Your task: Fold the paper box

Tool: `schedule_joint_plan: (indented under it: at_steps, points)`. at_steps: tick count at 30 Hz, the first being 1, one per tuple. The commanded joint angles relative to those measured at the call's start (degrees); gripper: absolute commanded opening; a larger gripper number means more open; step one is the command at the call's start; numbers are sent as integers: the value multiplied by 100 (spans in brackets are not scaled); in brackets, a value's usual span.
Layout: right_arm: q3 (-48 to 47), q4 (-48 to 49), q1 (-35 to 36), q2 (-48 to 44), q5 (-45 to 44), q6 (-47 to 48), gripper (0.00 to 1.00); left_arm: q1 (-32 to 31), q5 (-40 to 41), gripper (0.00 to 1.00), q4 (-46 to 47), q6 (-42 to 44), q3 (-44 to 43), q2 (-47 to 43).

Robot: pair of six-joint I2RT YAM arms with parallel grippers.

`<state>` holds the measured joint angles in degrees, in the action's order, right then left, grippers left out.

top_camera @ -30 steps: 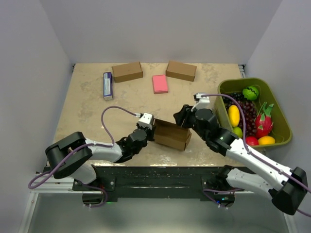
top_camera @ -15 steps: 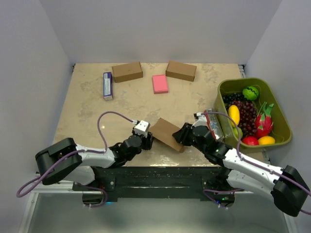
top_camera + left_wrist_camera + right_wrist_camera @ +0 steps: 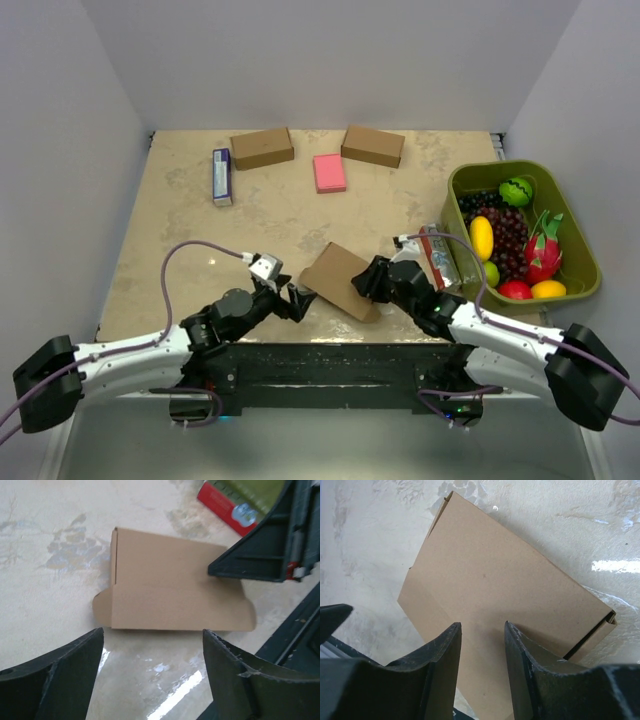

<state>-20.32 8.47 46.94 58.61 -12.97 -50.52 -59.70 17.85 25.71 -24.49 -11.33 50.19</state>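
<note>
From the top view: finding the plain brown cardboard paper box [image 3: 340, 281] lying flat near the front edge of the beige marbled desk [image 3: 180, 230], between the two arms. Noting the left tool [image 3: 293, 300] gaping wide just beside the box's left corner, holding nothing. Noting the right tool [image 3: 365, 283] sitting over the box's right end and hiding that edge.

From the left wrist view: looking at a rounded tab and a thin side flap along the box's [image 3: 175, 595] far-left edge. Judging this the place to be working: sliding one finger low under that flap while keeping the other end pinned, and lifting slowly so the sheet is not skidding. Failing to make out much of the red packet [image 3: 225, 505] cut off at the top.

From the right wrist view: seeing the fingers [image 3: 440, 655] standing partly apart over bare cardboard, clamping nothing. Not managing to tell whether they are pressing down or just hovering, with the near edge hidden behind them.
</note>
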Motion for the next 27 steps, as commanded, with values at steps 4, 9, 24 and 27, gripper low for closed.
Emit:
schedule_joint_plan:
  at_steps: [4, 9, 24, 27]
  points:
    - [28, -100, 70, -51, -338, 288, 52, 722, -843, 89, -681, -135, -1166, 480]
    - [-252, -416, 70, -445, -276, 840, 61, 1118, -1309, 89, -541, 146, -1959, 1729]
    - [-1896, -1568, 79, 123, 461, 3600, 70, 2436, -2373, 94, -839, -302, -1759, 985]
    - [-2072, -1585, 114, 598, 717, 3786, 78, 2612, -2452, 95, -1050, -398, -1697, 729]
